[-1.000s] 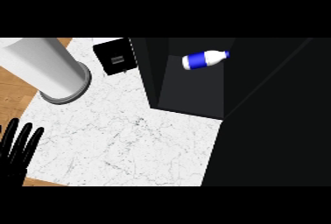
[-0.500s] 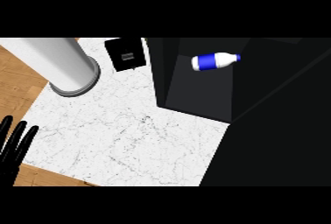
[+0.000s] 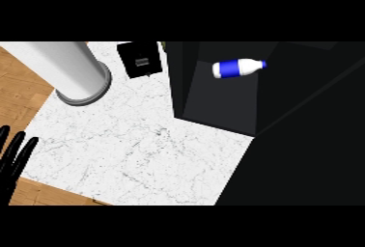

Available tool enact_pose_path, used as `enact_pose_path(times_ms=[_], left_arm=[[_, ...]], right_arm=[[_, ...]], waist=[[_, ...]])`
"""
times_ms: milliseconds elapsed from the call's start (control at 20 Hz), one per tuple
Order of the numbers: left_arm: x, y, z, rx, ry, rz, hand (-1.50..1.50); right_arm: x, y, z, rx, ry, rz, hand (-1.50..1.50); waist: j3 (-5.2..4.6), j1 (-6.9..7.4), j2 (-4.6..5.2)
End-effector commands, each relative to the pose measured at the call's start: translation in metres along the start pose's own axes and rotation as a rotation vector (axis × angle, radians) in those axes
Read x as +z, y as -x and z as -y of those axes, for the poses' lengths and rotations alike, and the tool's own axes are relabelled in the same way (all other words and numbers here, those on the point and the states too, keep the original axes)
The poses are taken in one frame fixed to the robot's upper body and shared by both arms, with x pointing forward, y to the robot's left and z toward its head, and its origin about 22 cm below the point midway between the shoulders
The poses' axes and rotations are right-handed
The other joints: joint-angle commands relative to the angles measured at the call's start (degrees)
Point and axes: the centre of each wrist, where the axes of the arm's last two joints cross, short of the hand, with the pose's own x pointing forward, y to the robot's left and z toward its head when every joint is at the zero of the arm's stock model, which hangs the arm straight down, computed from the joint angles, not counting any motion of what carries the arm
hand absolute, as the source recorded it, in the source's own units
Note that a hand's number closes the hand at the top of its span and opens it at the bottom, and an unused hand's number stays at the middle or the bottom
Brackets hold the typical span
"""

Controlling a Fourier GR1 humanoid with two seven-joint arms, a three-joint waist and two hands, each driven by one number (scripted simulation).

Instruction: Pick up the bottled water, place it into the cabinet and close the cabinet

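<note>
The bottled water (image 3: 236, 68), white with a blue label and blue cap, lies on its side inside the dark cabinet (image 3: 214, 103) at the upper right, cap pointing right. No hand touches it. My left hand (image 3: 13, 161) shows at the far left edge with straight fingers pointing up, open and holding nothing. The right hand does not show anywhere. A large black mass fills the right and lower right of the view; I cannot tell whether it is the cabinet's door or wall.
A tall white cylinder (image 3: 68, 67) on a grey round base stands at the upper left. A small black box (image 3: 140, 59) sits beside it near the cabinet. White marble counter (image 3: 135, 149) spans the middle, with wood floor (image 3: 21, 91) past its left edge.
The whole scene has shifted rightward in the view. The left hand has slid further toward the left edge. The bottle stays lying in the cabinet.
</note>
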Motion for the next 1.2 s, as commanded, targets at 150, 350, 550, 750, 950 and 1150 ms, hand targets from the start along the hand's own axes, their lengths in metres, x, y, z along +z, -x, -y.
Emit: enact_pose_path(times_ms=[150, 350, 550, 750, 950, 1150], left_arm=[[-0.001, -0.005, -0.006, -0.008, 0.013, 0.002, -1.5], [-0.001, -0.006, -0.008, -0.007, 0.003, 0.0, -1.5], [-0.002, -0.005, -0.009, 0.003, 0.0, 0.011, -1.5], [-0.006, -0.009, -0.007, 0.001, 0.034, 0.014, -1.5], [-0.01, -0.013, -0.012, -0.016, 0.036, 0.027, -1.5], [-0.013, -0.015, -0.012, -0.008, 0.052, 0.033, -1.5]], right_arm=[[-0.017, -0.007, -0.003, 0.028, -0.066, 0.013, 1.5], [-0.019, -0.003, -0.002, 0.0, -0.037, 0.022, 1.5], [-0.02, 0.002, -0.006, -0.075, -0.045, 0.031, 1.5], [-0.022, 0.008, -0.011, -0.159, -0.085, 0.062, 1.5], [-0.023, 0.012, -0.009, -0.193, -0.056, 0.086, 1.5], [-0.022, 0.016, -0.002, -0.184, 0.023, 0.055, 1.5]], waist=[[0.05, 0.06, 0.34], [0.02, 0.16, 0.91], [0.11, 0.02, 1.68], [0.3, 2.43, 2.72], [0.41, 2.87, 3.27], [0.42, 2.49, 3.23]])
